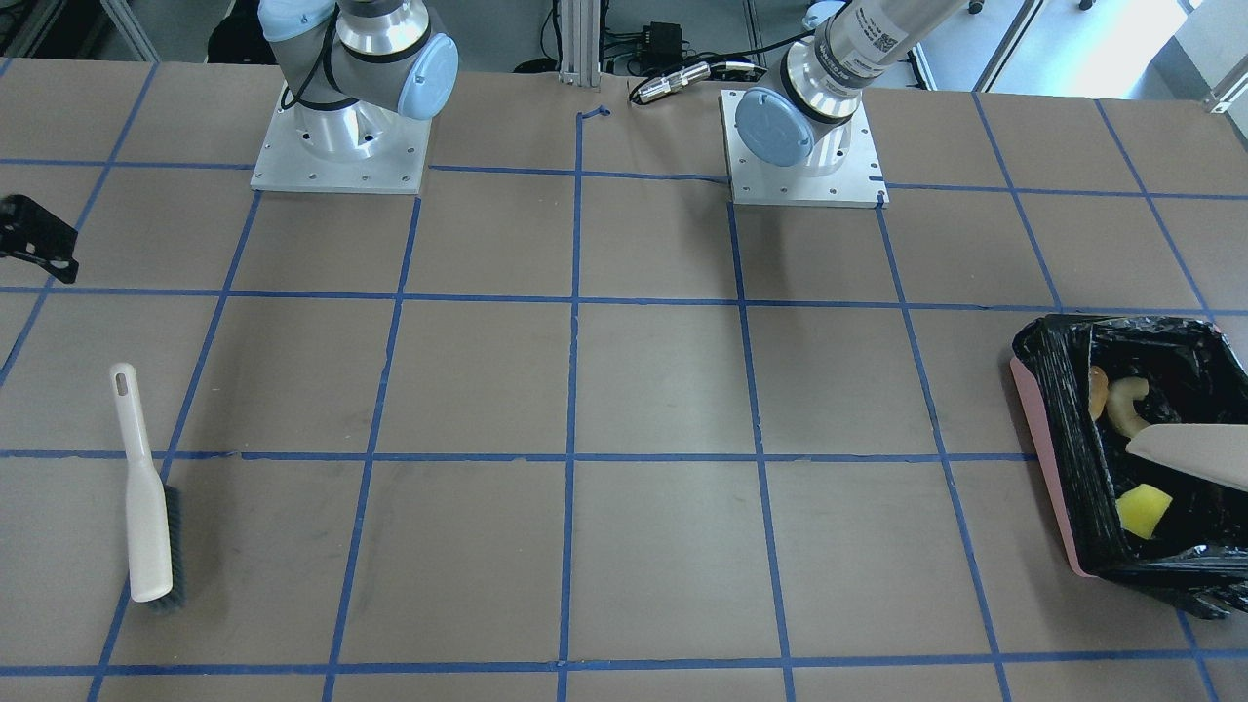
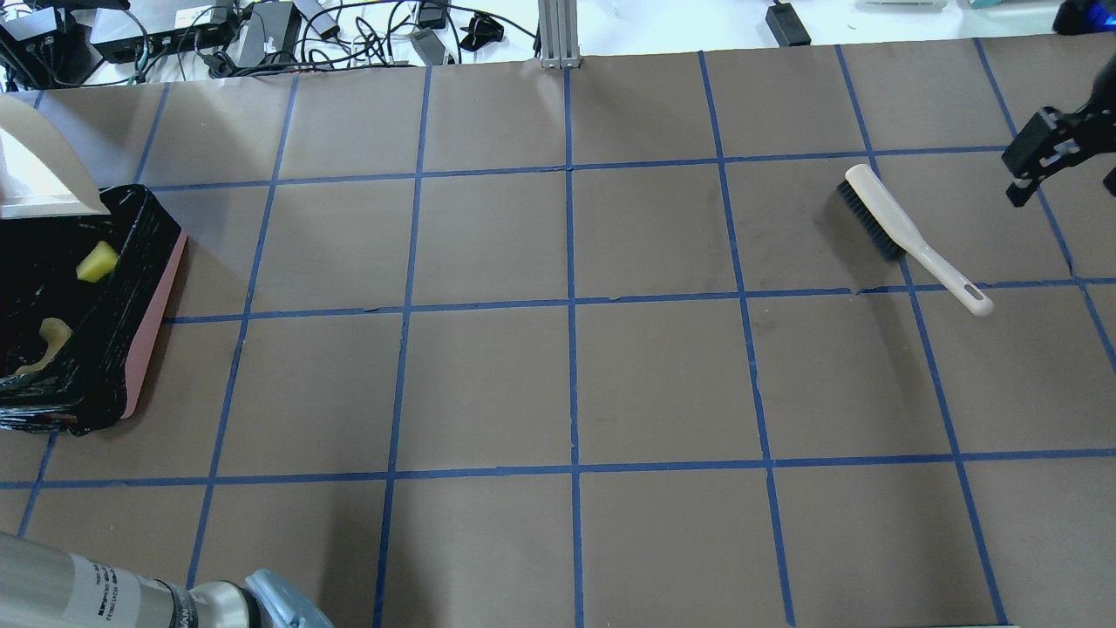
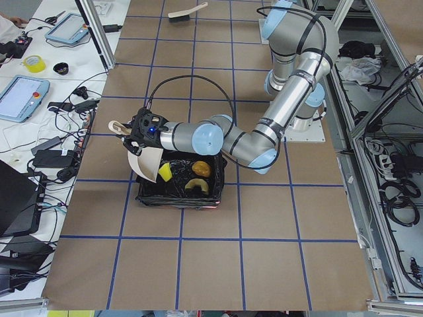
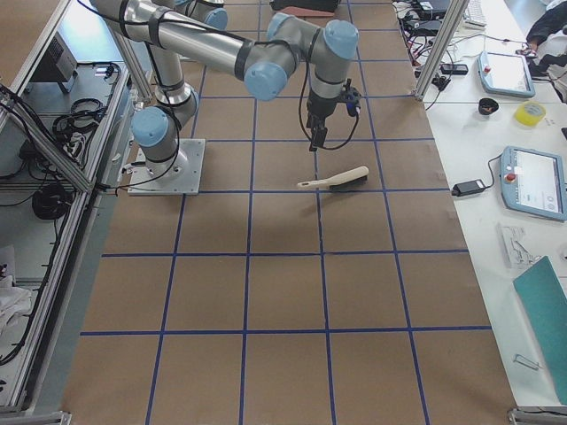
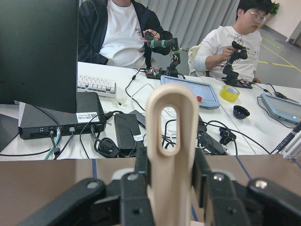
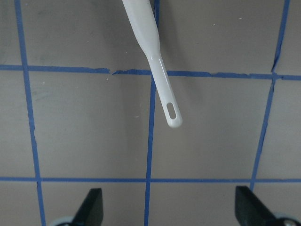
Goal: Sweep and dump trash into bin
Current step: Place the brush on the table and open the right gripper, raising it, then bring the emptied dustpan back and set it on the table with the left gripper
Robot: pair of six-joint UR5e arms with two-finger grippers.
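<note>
- Left claw (image 5: 169, 181) clamped on the dustpan (image 1: 1194, 453) handle, pan lip over the bin (image 1: 1038, 439) beneath it.
- Trash (image 3: 195, 185) lies inside: roll (image 3: 201, 169), croissant (image 1: 1129, 405), sponge (image 1: 1143, 510); I'd lift straight, clear of the bag (image 1: 1170, 341).
- Right claw (image 2: 1042, 166), fingers apart, hovers over the brush (image 2: 907, 235).

A brown table (image 2: 645, 375) gridded with blue tape (image 2: 571, 262); beyond it, a white desk (image 5: 263, 122) holds a keyboard (image 5: 96, 86) and tablets (image 5: 189, 89).

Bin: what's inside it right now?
Yellow sponge wedge, croissant-like piece and bread roll lie on the black bag. The dustpan, tilted over the bin, hides part of the interior.
</note>
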